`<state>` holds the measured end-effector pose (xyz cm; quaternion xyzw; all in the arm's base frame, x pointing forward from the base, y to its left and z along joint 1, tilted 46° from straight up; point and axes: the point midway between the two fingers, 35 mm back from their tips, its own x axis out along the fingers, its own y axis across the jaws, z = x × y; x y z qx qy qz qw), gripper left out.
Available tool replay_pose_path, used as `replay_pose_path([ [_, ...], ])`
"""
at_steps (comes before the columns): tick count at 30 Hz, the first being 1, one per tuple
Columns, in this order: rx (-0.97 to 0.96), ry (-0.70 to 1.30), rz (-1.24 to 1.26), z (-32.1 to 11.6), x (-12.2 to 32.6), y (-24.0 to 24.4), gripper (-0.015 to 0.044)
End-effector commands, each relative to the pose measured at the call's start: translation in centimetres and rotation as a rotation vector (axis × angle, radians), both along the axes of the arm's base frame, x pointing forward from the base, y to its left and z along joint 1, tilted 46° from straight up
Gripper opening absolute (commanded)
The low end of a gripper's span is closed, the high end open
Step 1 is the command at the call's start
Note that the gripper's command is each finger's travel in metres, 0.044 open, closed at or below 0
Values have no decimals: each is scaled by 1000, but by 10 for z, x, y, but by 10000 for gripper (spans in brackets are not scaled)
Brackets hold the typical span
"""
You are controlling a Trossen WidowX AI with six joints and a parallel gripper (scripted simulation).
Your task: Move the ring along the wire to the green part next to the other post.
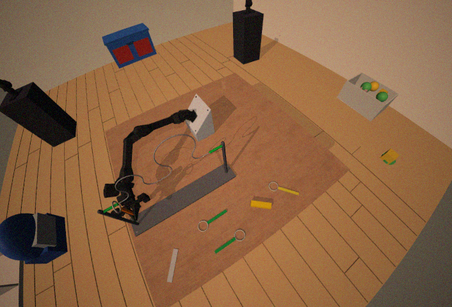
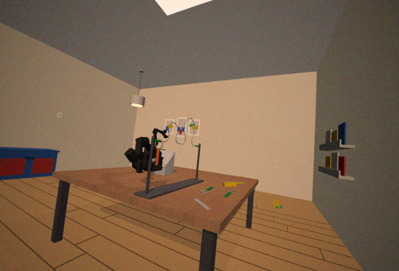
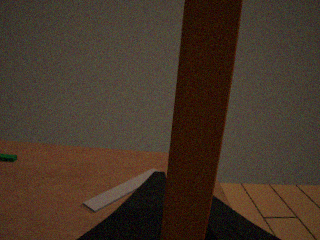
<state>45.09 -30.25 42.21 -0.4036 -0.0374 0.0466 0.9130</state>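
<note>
The ring point(image 1: 113, 206) point(image 2: 159, 148) hangs around the green part point(image 1: 107, 209) point(image 2: 157, 140) beside the near post point(image 1: 120, 217) point(image 2: 149, 166). Its orange handle point(image 1: 127, 210) point(image 2: 157, 154) point(image 3: 204, 110) points down, nearly upright. My gripper point(image 1: 133, 212) point(image 2: 156, 162) point(image 3: 186, 200) is shut on the handle, with a dark finger at each side of it in the wrist view. The grey wire point(image 1: 154, 151) point(image 2: 176, 139) loops up and down to the other green part point(image 1: 216, 149) point(image 2: 197, 145) at the far post point(image 1: 224, 159) point(image 2: 198, 161). Exact contact between ring and wire is too small to tell.
The arm point(image 1: 127, 155) reaches beside the wire, and a wire loop passes close over the wrist in the top view. The dark base point(image 1: 190, 195) point(image 2: 171, 188) joins the posts. Loose rings with green and yellow handles, a yellow block point(image 1: 260, 204) and a grey strip point(image 1: 172, 265) point(image 3: 117, 192) lie on the table.
</note>
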Motion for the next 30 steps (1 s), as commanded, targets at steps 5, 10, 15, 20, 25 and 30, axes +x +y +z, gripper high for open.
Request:
replay_pose_path([
  [5, 0, 0, 0, 0, 0, 0, -150],
  [10, -6, 3, 4, 8, -1, 9, -150],
  [15, -8, 4, 5, 11, -2, 13, -150],
  [20, -8, 4, 5, 11, -2, 13, -150],
  [25, -8, 4, 5, 11, -2, 13, -150],
  [30, -8, 4, 5, 11, -2, 13, -150],
])
